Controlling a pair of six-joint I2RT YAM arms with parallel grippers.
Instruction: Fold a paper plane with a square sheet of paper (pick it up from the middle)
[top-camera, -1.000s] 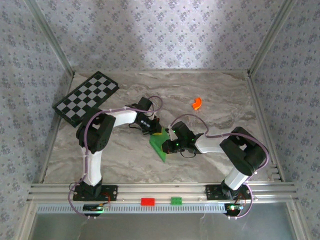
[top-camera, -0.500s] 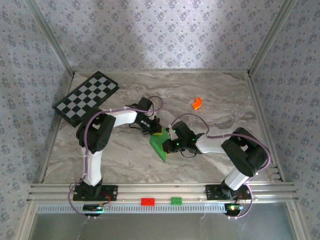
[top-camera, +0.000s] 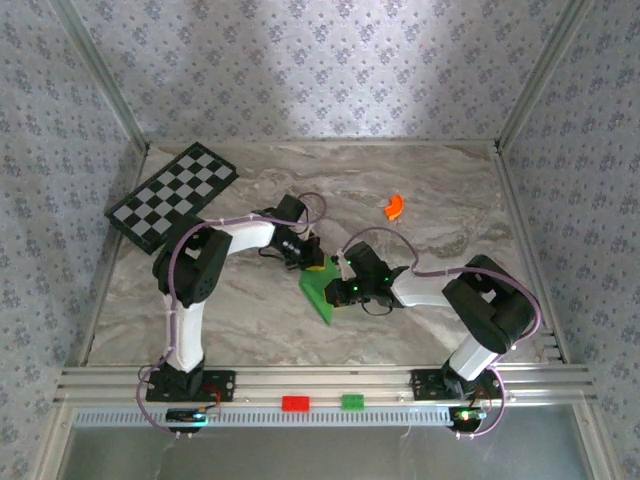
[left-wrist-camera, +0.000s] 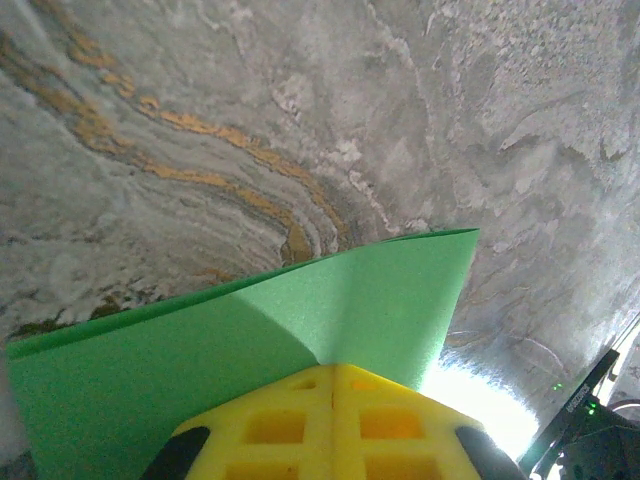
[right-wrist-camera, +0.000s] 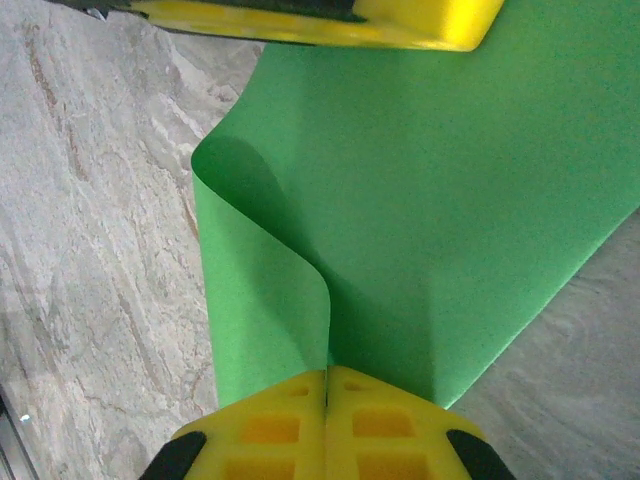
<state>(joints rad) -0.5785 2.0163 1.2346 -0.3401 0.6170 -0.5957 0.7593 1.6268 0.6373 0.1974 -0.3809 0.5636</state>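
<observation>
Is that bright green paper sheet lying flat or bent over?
Bent over: the bright green paper sheet curls into a soft loop by the right claw.

Robot test booth, folks, not anybody's living room!
Wallpaper-print panels (top-camera: 320, 60) box in a marble-look table (top-camera: 440, 190), with bare aluminium posts (top-camera: 100, 75) at the corners. The left arm (top-camera: 190, 280) and right arm (top-camera: 480, 310) are bolted to a slotted rail (top-camera: 320, 380), and a checkered board (top-camera: 175, 195) lies far left.
</observation>
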